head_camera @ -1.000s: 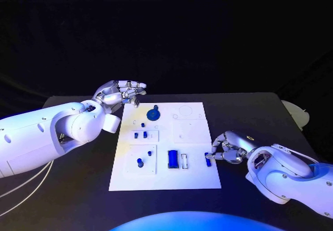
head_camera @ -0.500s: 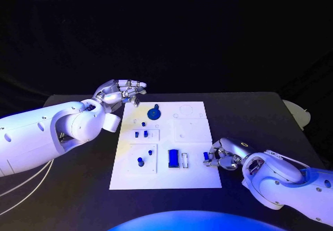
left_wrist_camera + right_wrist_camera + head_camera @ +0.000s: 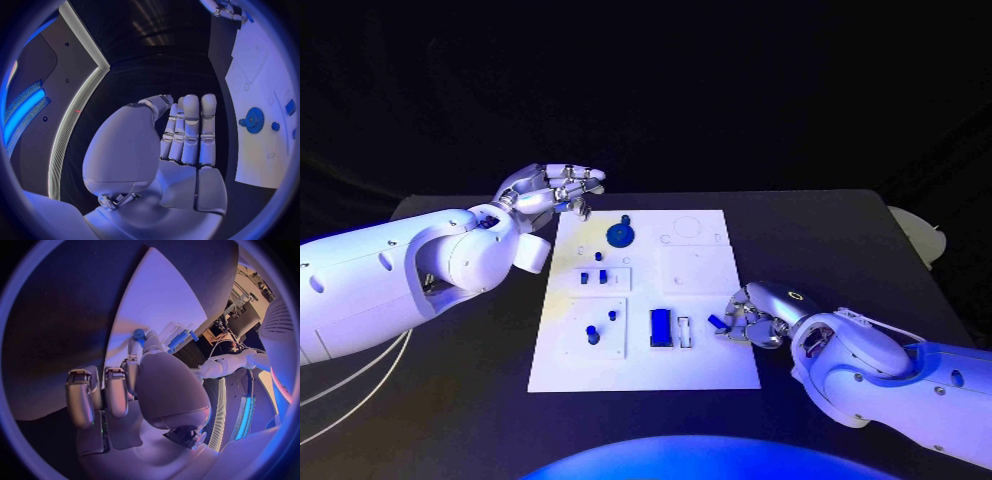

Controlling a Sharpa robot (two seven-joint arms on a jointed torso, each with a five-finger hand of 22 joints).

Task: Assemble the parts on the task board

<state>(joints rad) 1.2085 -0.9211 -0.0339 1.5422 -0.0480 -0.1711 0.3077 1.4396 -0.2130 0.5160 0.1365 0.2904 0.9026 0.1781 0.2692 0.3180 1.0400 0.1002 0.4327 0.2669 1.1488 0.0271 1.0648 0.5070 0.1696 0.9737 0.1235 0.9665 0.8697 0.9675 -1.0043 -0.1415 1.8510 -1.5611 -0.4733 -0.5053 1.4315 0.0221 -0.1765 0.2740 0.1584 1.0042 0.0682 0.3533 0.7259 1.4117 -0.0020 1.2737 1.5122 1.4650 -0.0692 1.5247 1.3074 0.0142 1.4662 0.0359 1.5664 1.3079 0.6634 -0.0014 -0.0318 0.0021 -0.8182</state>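
2 hands are at work here, and the right hand [image 3: 754, 318] has shifted inward from the board's right edge; its fingers now pinch a small blue part [image 3: 717, 322] that has come away from its earlier spot at the edge and tilted toward the middle of the task board [image 3: 697, 270]. The right wrist view shows a blue piece [image 3: 139, 334] at those fingertips, over the white plate. My reading is that the pick-up is done and the carry to a seat has begun.

The left hand [image 3: 557, 190] has stayed where it was, raised beyond the board's far left corner, fingers together and lightly curled; its fingertips are empty, and it holds nothing.

Just beside the pinching fingers, toward the left hand, stand a white slot piece [image 3: 684, 332] and a large blue block [image 3: 659, 328], the closest things to bump. Further from the fingers lie a blue gear [image 3: 620, 236], 2 small blue pegs [image 3: 593, 277] and another low blue part [image 3: 593, 338], all well apart from the right hand.
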